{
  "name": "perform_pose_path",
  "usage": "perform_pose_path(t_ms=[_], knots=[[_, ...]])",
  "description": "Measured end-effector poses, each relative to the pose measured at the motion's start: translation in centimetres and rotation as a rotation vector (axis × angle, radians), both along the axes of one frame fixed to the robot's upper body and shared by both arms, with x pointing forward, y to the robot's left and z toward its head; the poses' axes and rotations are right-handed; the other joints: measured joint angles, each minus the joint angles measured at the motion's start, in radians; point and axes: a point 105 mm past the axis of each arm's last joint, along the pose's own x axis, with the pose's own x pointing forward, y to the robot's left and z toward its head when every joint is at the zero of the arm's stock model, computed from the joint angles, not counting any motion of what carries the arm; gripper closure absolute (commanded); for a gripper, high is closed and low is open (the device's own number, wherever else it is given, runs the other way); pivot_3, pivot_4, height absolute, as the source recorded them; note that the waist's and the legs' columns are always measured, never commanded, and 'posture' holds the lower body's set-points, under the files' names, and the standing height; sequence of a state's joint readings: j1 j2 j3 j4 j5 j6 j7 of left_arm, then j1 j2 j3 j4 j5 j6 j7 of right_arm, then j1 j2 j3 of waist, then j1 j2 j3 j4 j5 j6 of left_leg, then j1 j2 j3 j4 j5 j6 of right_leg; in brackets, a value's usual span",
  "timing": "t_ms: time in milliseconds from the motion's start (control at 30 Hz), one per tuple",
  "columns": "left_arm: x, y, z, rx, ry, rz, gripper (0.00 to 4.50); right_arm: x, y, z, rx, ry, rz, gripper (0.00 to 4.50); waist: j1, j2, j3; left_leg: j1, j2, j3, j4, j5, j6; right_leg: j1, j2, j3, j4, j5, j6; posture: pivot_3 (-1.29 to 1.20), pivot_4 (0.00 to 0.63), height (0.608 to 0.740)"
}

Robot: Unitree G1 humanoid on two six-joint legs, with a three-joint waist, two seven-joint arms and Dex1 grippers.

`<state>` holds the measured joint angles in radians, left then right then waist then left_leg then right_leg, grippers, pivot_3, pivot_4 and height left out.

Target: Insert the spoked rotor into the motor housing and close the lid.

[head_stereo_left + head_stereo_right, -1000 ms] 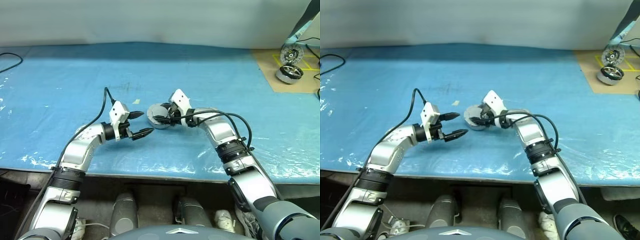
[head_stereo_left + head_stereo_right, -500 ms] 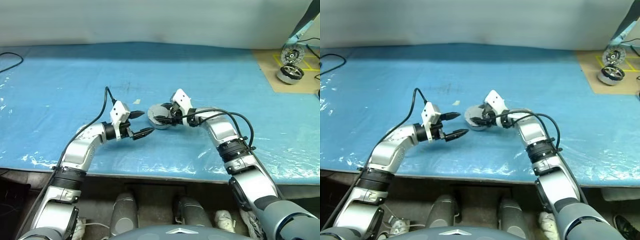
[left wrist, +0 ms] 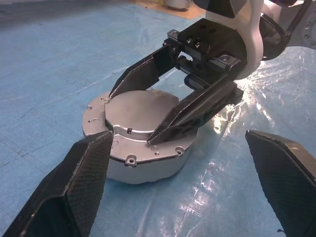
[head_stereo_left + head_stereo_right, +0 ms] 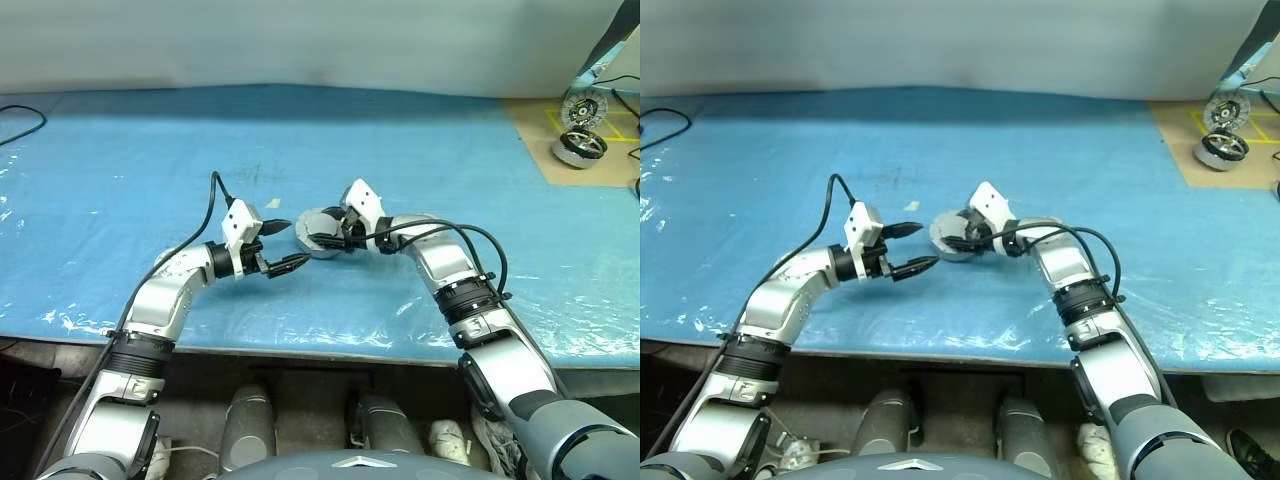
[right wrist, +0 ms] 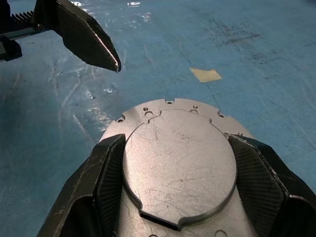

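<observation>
The motor housing point(image 3: 148, 167), a round silver-grey puck, is held above the blue mat point(image 4: 150, 150) in the middle of the table. The lid point(image 5: 180, 158) lies flat on top of it. My right gripper point(image 4: 321, 230) reaches in from the right, with a black finger point(image 5: 106, 173) pressed against each side of the lid. My left gripper point(image 4: 294, 244) hovers just left of the housing, wide open and empty, pointing at it. The spoked rotor is in view at the far right corner.
Two shiny silver wheel-like motors point(image 4: 578, 146) stand on a brown board point(image 4: 535, 125) at the far right corner. A small scrap of tape point(image 4: 273, 203) lies behind the housing. A black cable point(image 4: 20, 125) loops at the far left.
</observation>
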<state>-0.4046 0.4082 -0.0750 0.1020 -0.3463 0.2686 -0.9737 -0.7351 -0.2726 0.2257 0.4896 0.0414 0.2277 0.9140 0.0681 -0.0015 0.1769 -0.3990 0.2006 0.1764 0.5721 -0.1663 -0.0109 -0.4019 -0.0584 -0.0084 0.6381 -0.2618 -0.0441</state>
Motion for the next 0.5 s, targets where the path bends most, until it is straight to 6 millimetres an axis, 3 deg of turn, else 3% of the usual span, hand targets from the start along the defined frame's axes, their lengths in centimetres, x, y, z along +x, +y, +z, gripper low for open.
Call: perform_pose_path(t_ms=[267,500], knots=[[0.0,0.0,0.0,0.001,0.001,-0.002,0.0,0.2,0.0,-0.7,-0.016,-0.024,-0.014,1.53,0.0,0.0,0.0,0.006,0.0,0.0,0.0,0.0,0.0,0.006,0.0,0.001,0.0,0.0,0.0,0.0,0.15,0.74],[0.0,-0.1,-0.1,0.004,0.002,-0.003,0.0,-0.2,-0.3,-1.9,-0.052,-0.046,-0.019,1.53,0.001,0.001,-0.003,0.027,-0.002,0.0,-0.011,-0.003,0.004,0.027,-0.001,0.002,-0.014,-0.001,0.0,0.0,0.15,0.74]])
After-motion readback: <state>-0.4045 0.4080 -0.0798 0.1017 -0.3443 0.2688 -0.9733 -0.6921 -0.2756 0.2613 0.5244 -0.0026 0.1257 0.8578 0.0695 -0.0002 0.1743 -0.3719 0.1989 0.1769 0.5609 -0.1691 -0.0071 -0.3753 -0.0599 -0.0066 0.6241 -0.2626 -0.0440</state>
